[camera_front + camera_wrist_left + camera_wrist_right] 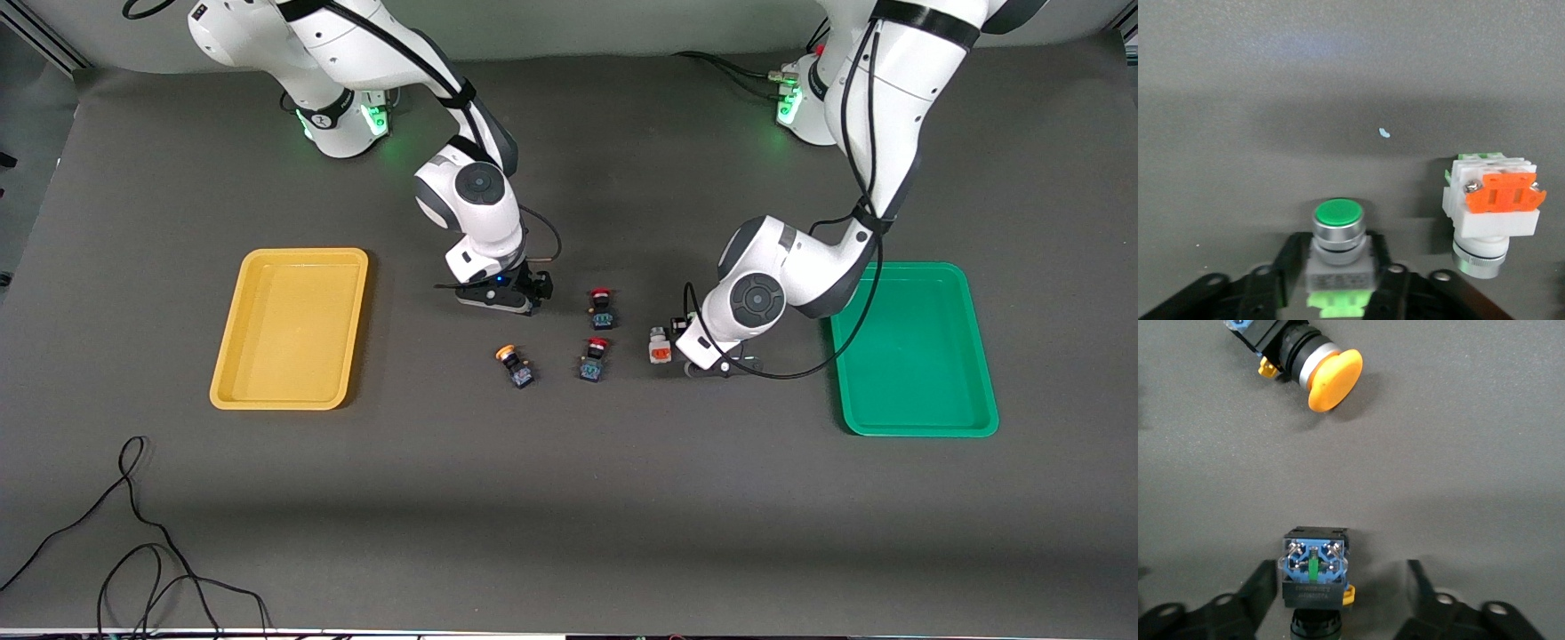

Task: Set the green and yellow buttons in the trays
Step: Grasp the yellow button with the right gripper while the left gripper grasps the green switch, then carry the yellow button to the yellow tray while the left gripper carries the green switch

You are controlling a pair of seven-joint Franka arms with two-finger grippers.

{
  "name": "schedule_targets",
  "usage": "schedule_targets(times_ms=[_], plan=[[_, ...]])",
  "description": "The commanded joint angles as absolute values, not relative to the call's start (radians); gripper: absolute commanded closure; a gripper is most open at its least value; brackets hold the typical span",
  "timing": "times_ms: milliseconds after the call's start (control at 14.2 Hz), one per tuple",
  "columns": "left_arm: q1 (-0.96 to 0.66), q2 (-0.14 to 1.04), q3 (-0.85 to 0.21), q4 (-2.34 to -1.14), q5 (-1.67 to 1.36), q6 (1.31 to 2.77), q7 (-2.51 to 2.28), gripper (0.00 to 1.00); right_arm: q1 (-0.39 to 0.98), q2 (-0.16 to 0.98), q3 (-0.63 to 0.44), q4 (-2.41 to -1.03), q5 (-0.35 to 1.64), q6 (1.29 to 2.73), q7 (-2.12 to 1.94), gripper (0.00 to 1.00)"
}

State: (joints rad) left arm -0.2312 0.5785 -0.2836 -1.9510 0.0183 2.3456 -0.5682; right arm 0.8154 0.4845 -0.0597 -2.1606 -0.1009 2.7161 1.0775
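Observation:
My left gripper (711,364) (1339,270) is down at the table, beside the green tray (916,422), and is closing on a white button with a green cap (1338,223). A white button with an orange face (659,347) (1495,200) lies just beside it. My right gripper (500,298) (1341,587) is open, low over the table, with a black-blue button (1313,570) between its fingers; that button's cap is hidden. A yellow-capped button (514,364) (1331,377) lies nearer the front camera. The yellow tray (289,396) has nothing in it.
Two black buttons with red caps (602,307) (594,358) stand between the two grippers. A loose black cable (142,551) lies near the front edge at the right arm's end.

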Motion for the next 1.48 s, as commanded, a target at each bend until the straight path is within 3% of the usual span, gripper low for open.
schedule_targets(times_ms=[0,282,634,846,1057,1410], plan=[[-0.241,0.558,-0.276,-1.968,0.023,2.367,-0.612,1.00,0.822,0.485,-0.066,-2.149,-0.127,2.723,1.101,0.64],[-0.226,0.468,-0.276,-1.941,0.032,2.257,-0.638,1.00,0.819,0.444,-0.066,-2.128,-0.129,2.671,1.089,0.67],[-0.106,0.328,-0.272,-1.757,0.034,1.831,-0.403,1.00,0.808,0.305,-0.067,-1.907,-0.114,2.230,1.045,0.67],[0.059,0.290,-0.270,-1.697,0.043,1.701,-0.121,1.00,0.795,0.290,-0.087,-1.743,-0.057,2.025,0.973,0.67],[0.245,0.320,-0.270,-1.707,0.123,1.761,0.183,1.00,0.784,0.244,-0.210,-1.738,-0.008,1.962,0.702,0.67],[0.432,0.386,-0.268,-1.837,0.144,2.021,0.437,1.00,0.785,0.143,-0.509,-1.860,0.049,1.939,0.159,0.67]])
